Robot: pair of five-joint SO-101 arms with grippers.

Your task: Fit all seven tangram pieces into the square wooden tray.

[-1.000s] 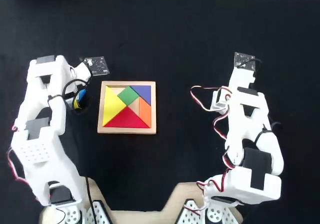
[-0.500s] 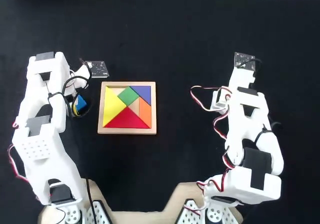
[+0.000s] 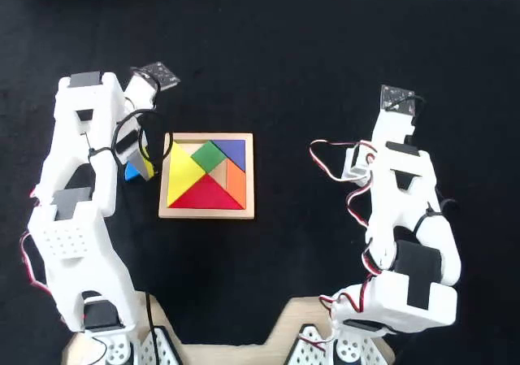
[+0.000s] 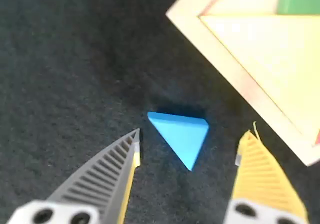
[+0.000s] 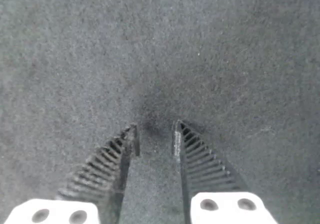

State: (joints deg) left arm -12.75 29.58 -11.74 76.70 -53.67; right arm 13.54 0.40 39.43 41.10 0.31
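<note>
While open, left gripper (image 4: 190,135) nearer tray (image 4: 240,77)

Pictured from above: a table (image 3: 276,64) draped in black cloth. A square wooden tray (image 3: 206,213) is set near its middle. A small blue triangle (image 3: 132,171) is laid flat on the cloth just beside the tray's left rim. A pale board (image 3: 280,328) is seen at the near edge.

Tray (image 4: 235,70) partly beyond left wrist view's edge; blue triangle (image 3: 131,172) fully in view between claws.
</note>
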